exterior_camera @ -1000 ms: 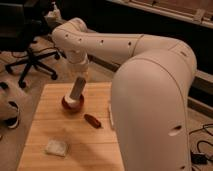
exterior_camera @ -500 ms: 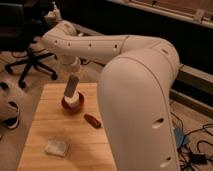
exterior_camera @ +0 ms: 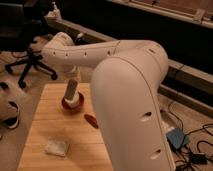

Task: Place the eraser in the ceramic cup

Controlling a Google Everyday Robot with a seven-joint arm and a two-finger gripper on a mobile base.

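On the wooden table (exterior_camera: 55, 125), the eraser (exterior_camera: 71, 92) stood upright in the cup (exterior_camera: 73, 104), likely delivered, while the gripper (exterior_camera: 75, 71) had come down to just above it, its grip state impossible to tell.

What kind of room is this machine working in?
Probably an office or lab: an office chair on the floor, cables by the wall, and a wooden table holding a ceramic cup. The gripper is above the cup.
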